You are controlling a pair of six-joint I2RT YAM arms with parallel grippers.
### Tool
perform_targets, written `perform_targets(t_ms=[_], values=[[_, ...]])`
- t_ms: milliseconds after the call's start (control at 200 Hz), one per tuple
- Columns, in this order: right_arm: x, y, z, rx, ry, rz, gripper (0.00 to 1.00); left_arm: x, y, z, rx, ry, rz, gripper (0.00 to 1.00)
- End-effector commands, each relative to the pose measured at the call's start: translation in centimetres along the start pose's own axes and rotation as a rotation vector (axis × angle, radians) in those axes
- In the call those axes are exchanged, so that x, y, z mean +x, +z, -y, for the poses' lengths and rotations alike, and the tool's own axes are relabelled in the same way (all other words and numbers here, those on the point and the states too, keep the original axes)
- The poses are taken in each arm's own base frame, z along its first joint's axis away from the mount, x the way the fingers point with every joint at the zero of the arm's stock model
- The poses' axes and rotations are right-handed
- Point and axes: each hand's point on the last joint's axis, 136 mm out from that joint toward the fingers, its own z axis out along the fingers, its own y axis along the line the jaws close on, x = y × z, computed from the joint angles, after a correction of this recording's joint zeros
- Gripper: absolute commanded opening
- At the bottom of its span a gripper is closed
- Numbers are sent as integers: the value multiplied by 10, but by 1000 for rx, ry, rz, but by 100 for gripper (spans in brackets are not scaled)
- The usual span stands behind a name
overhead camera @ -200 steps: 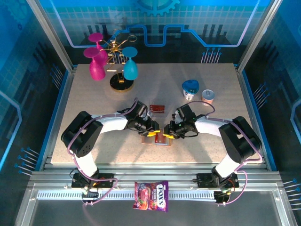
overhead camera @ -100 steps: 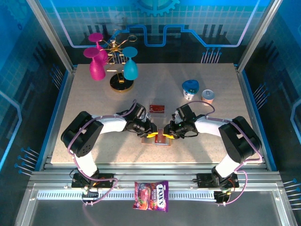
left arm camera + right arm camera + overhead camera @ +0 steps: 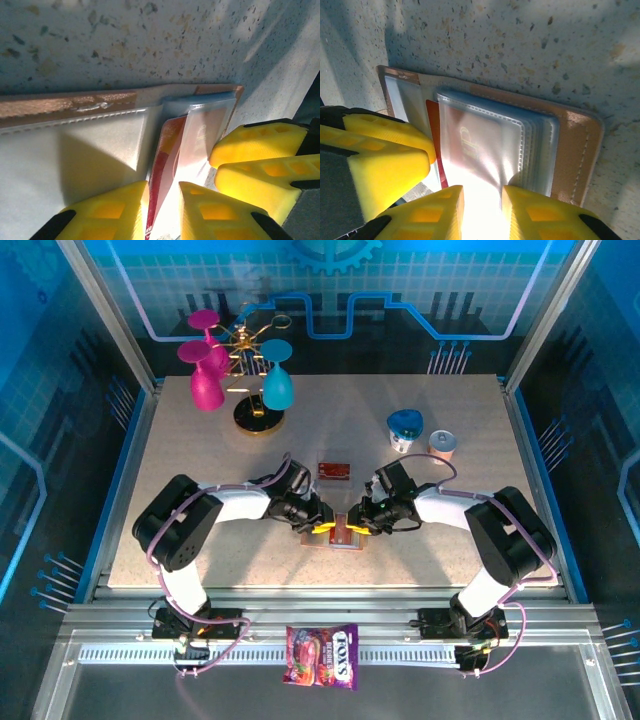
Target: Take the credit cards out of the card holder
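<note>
Card holder (image 3: 575,150) open, brown rim; clear sleeves | red card (image 3: 167,165) protruding

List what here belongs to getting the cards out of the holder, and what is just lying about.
Belongs to the job:
card holder
red card in its sleeve
loose red card
left tool
right tool

Lying about:
pink glass
teal glass
gold stand
blue-lidded cup
pink-lidded cup
candy packet
</note>
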Motion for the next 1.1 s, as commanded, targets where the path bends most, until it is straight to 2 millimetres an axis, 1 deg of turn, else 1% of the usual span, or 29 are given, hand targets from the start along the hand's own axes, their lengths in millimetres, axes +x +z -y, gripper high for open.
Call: perform_targets(t_ms=[0, 170, 350, 460, 560, 775, 1096], values=[[10, 5, 11, 43, 10, -41, 29, 4, 5, -17, -37, -28, -21, 24], [11, 5, 12, 45, 12, -43, 29, 4, 4, -18, -41, -31, -14, 24], [11, 5, 12, 44, 12, -42, 29, 3, 2, -14, -30, -28, -8, 26], [12, 5, 12, 45, 12, -44, 29, 4, 5, -13, -15, -35, -18, 24], [11, 4, 12, 45, 13, -41, 29, 4, 7, -16, -15, -48, -23, 22], [12, 4, 12, 47, 12, -40, 29, 4, 10, -18, -14, -57, -29, 20], [13, 4, 14, 52, 15, -42, 29, 4, 8, -19, -18, -53, -18, 15]])
